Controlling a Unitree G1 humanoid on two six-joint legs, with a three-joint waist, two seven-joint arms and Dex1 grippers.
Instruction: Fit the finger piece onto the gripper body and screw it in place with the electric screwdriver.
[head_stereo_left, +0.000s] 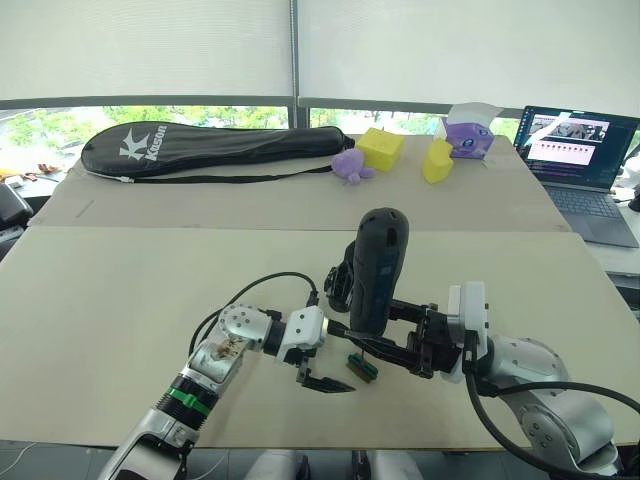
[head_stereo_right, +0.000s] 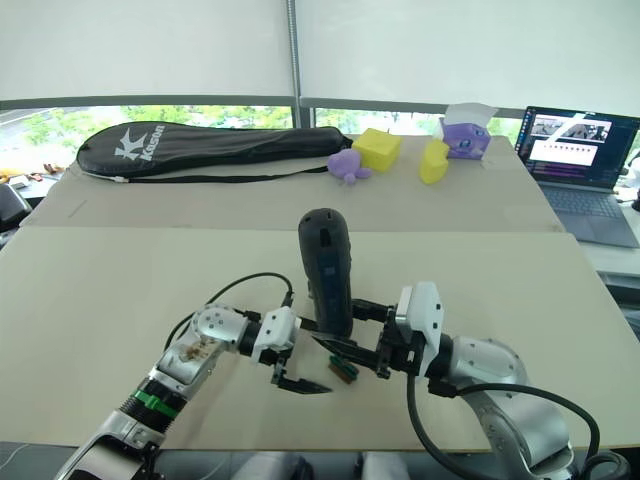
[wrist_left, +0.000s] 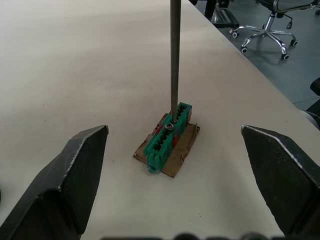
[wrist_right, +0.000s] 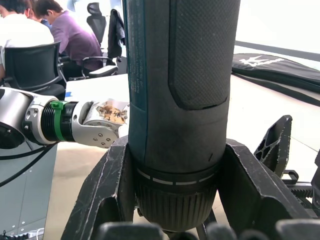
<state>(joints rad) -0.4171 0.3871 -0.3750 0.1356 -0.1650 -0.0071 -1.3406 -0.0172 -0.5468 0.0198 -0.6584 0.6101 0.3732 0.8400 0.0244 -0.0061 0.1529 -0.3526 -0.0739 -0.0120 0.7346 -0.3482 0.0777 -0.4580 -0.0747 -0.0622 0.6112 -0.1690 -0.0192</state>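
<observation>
My right gripper (head_stereo_left: 400, 338) is shut on the electric screwdriver (head_stereo_left: 378, 265), a dark grey cylinder held upright over the near middle of the table (head_stereo_left: 120, 300). Its thin metal bit (wrist_left: 174, 60) comes straight down onto a screw head on a small green-and-brown block (wrist_left: 167, 140) lying flat on the table. My left gripper (wrist_left: 174, 128) is open, its black fingers (wrist_left: 75, 170) wide apart on either side of the block and not touching it. The finger piece and the gripper body are in view.
A black racket bag (head_stereo_left: 210, 148) lies at the far left. Yellow blocks (head_stereo_left: 381, 148) and purple toys (head_stereo_left: 352, 165) sit at the far middle, an open laptop (head_stereo_left: 580, 150) at the far right. People sit on chairs (wrist_right: 30, 40) beyond the table.
</observation>
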